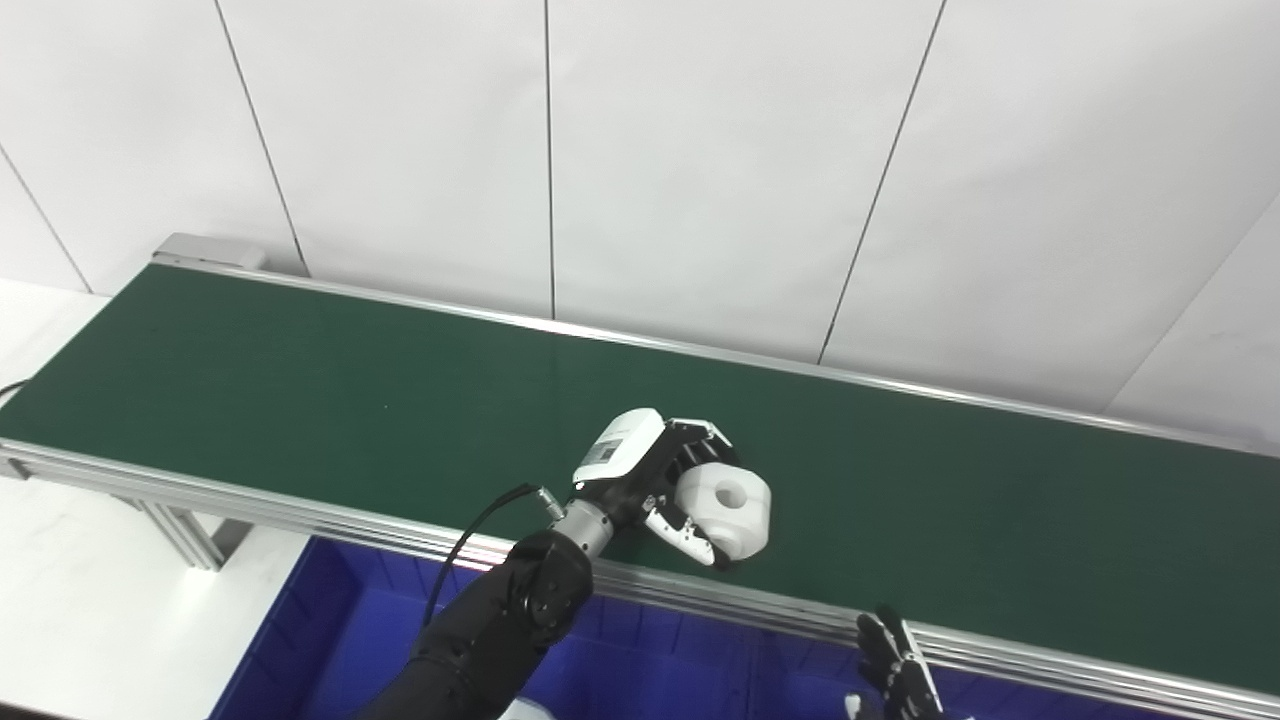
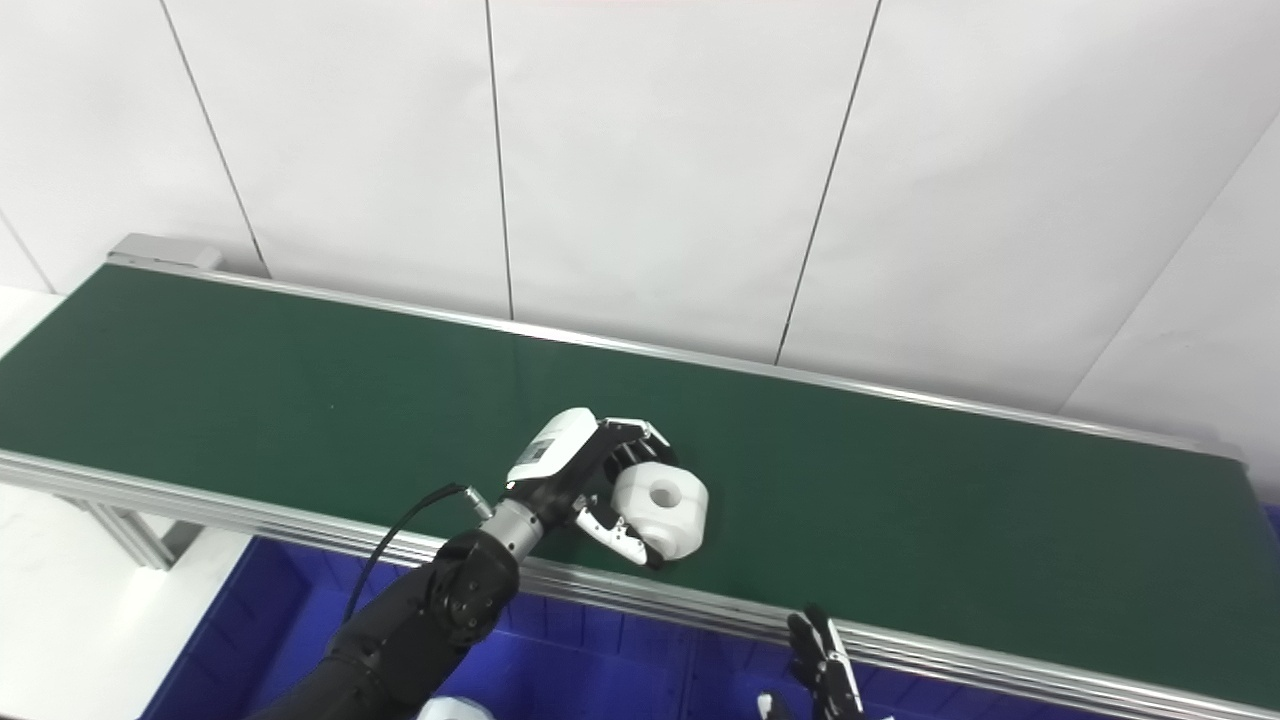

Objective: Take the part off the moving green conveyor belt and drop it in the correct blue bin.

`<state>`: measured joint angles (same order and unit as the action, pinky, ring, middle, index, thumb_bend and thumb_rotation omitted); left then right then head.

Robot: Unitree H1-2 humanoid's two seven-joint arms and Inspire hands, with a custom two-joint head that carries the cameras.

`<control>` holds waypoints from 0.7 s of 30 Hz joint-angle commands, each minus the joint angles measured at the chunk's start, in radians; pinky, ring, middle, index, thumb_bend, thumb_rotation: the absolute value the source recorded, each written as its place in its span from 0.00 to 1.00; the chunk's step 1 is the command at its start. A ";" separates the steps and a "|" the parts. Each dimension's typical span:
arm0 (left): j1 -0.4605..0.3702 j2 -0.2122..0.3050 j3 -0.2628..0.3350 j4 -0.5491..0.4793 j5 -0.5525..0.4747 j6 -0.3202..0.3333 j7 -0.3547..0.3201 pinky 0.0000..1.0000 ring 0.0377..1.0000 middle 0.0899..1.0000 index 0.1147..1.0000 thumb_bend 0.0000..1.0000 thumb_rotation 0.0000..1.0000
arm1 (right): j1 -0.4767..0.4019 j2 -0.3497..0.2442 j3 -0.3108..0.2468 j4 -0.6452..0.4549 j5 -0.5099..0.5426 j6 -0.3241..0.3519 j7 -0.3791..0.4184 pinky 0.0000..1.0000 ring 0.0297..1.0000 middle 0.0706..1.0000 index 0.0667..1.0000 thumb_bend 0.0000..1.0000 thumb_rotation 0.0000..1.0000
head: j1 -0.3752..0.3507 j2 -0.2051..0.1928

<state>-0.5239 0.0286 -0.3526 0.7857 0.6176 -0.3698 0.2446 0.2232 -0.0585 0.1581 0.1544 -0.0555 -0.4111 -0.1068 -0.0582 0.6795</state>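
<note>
A white blocky part (image 1: 728,508) with a round hole in its top sits in my left hand (image 1: 660,475) over the near side of the green conveyor belt (image 1: 300,370). The fingers wrap its far side and the thumb (image 1: 685,535) presses its near side. Whether the part still touches the belt I cannot tell. The part also shows in the right eye view (image 2: 663,508). Of my right hand (image 1: 895,670) only dark fingertips show at the bottom edge, below the belt's near rail, fingers apart and empty.
A blue bin (image 1: 330,640) lies below the belt's near aluminium rail (image 1: 300,510), with a white object (image 2: 455,710) at the bottom edge inside it. A white panelled wall stands behind the belt. The belt's support legs (image 1: 185,535) show at the left.
</note>
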 commanded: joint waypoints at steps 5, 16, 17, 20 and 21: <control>0.027 0.024 0.046 -0.180 -0.032 0.001 0.020 0.40 0.37 0.44 0.48 0.49 0.00 | -0.003 0.022 -0.006 -0.052 -0.015 -0.058 -0.003 0.88 0.91 0.89 0.94 0.73 0.73 | -0.064 0.057; 0.275 0.108 0.046 -0.585 -0.186 -0.010 -0.203 0.42 0.40 0.44 0.47 0.50 0.00 | 0.003 0.045 -0.024 -0.153 -0.036 0.001 0.025 0.88 0.91 0.90 0.95 0.69 0.75 | -0.110 0.172; 0.294 0.115 0.039 -0.593 -0.169 -0.019 -0.205 0.41 0.39 0.45 0.47 0.50 0.00 | 0.005 0.045 -0.026 -0.159 -0.035 0.005 0.029 0.89 0.91 0.90 0.95 0.69 0.75 | -0.116 0.170; 0.330 0.136 0.008 -0.551 -0.115 -0.080 -0.181 0.42 0.40 0.45 0.46 0.50 0.00 | 0.009 0.045 -0.028 -0.168 -0.033 0.014 0.040 0.88 0.91 0.90 0.95 0.69 0.74 | -0.131 0.175; 0.335 0.142 -0.005 -0.534 -0.105 -0.092 -0.173 0.43 0.40 0.45 0.46 0.50 0.00 | 0.010 0.046 -0.029 -0.169 -0.035 0.015 0.043 0.88 0.91 0.90 0.95 0.69 0.74 | -0.138 0.168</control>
<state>-0.1716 0.1609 -0.3456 0.2523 0.4963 -0.4123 0.0434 0.2347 -0.0161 0.1305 0.0238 -0.0915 -0.3942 -0.0730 -0.1902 0.8544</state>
